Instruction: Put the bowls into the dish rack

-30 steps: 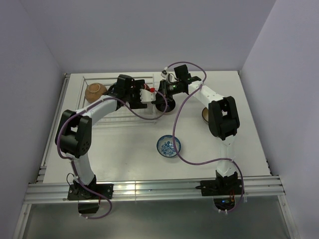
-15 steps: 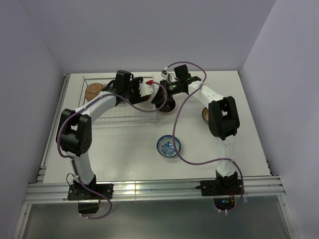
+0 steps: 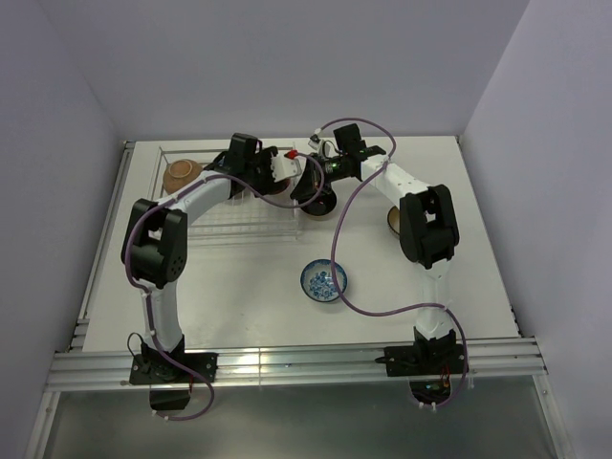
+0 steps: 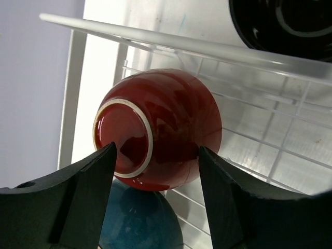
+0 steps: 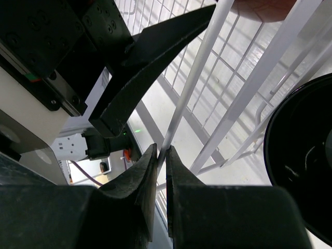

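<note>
My left end effector is straddling, partly closed, the red bowl lying tipped in the dish rack, foot ring toward its camera; my right end effector is pinching the rack's rim.

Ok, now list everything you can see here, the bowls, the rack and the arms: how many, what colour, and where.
dish rack: one, white wire, far left of the table
tan bowls: two, brown; one inside the rack's left end, one on the table, half hidden behind the right arm
black bowl: one, on the table just outside the rack's right end
patterned bowl: one, blue and white, mid-table, upright
red bowl: one, red outside, on its side over the rack's grid
blue rounded thing: one, beside the red bowl; cannot tell what it is
left gripper: black fingers either side of the red bowl; grip unclear
right gripper: black, pinched on a rack rim wire
</note>
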`<state>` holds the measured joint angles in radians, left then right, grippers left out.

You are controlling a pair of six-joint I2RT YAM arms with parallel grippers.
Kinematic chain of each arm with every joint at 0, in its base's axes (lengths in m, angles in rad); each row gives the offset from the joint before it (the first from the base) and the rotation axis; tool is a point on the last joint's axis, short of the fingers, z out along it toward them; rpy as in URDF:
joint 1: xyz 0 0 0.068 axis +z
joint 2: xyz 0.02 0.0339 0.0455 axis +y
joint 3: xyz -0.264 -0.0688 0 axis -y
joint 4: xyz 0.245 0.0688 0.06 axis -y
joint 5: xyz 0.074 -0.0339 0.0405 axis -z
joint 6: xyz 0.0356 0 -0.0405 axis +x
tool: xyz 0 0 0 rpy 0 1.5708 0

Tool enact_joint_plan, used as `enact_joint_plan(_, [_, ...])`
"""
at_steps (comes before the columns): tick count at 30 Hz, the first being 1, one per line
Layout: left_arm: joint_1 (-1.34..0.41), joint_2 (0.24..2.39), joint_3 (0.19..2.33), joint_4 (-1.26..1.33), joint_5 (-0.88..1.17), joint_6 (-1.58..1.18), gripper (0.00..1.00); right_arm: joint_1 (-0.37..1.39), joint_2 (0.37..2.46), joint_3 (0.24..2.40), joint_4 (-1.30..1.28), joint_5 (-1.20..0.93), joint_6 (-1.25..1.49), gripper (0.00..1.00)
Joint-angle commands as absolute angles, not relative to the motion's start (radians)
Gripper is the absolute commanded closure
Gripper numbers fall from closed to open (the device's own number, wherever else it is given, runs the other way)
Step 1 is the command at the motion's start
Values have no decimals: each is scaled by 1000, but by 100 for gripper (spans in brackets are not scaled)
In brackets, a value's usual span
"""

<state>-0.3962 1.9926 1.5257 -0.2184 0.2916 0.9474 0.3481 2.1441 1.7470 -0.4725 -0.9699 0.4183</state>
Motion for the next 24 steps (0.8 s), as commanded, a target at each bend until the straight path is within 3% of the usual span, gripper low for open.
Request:
enact_joint_plan(1, [-396, 1996, 1562, -126, 265, 914, 31, 342, 2177, 1750, -519, -907, 327, 100])
enact_joint_plan(10, [-397, 1980, 1537, -35, 230, 888, 29, 344, 2168, 1746, -509, -907, 333, 100])
enact_joint_plan(15, [-396, 1930, 1520, -61, 317, 873, 21, 344, 2152, 1743, -509, -894, 327, 99])
enact_joint_plan(20, [-396, 1839, 1520, -95, 359, 767, 16, 342, 2134, 1744, -508, -879, 325, 94])
enact_joint_plan(23, [-396, 1778, 1522, -103, 357, 654, 14, 342, 2129, 1759, -529, -856, 314, 86])
enact_joint_plan(24, [-393, 1748, 1523, -107, 359, 596, 13, 342, 2126, 1766, -535, -833, 313, 77])
